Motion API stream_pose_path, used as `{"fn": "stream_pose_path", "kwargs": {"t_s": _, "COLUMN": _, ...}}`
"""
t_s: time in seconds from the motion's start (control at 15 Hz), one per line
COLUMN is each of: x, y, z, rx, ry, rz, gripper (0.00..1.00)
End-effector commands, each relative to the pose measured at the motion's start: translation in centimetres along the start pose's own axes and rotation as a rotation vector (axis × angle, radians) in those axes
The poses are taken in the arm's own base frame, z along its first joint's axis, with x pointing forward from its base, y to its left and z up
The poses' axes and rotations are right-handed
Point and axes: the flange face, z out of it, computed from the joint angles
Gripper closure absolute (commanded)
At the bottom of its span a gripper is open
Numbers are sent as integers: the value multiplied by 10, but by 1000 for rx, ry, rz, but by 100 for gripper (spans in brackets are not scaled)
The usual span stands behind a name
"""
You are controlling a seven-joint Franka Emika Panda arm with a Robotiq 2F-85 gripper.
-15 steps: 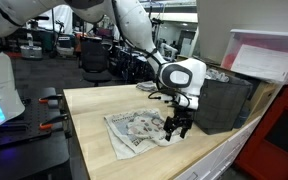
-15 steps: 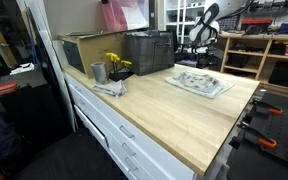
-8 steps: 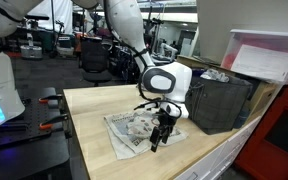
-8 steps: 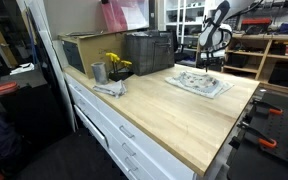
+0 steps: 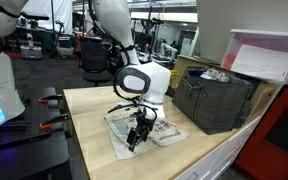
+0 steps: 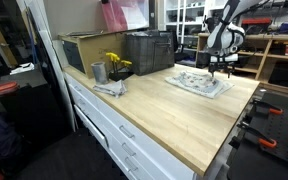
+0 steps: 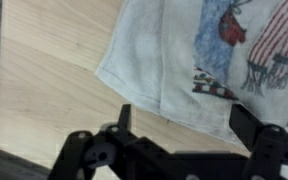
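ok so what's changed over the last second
The gripper swung along the printed cloth, away from the dark crate toward the cloth's other end. Its jaws were open throughout and hold nothing. The cloth, the crate and the yellow-handled tools lie as before.

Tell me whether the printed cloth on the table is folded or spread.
Folded: the printed cloth lies doubled over and nearly flat on the table, its print and hemmed edge showing.

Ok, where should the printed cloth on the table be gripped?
Probably the cloth hem near its corner, coming straight down from above: it lies nearly flat on the wooden table, so only a pinched edge gives purchase. The open gripper hangs over that hem.
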Motion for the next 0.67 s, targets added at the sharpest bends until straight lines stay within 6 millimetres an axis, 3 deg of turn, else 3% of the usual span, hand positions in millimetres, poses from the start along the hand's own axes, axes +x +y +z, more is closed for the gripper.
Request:
{"fn": "stream_pose_path", "kwargs": {"t_s": 0.0, "x": -17, "y": 4, "z": -14, "rx": 50, "ry": -20, "rz": 25, "gripper": 0}}
{"fn": "stream_pose_path", "kwargs": {"t_s": 0.6, "x": -26, "y": 22, "z": 11, "rx": 42, "ry": -63, "rz": 124, "gripper": 0}}
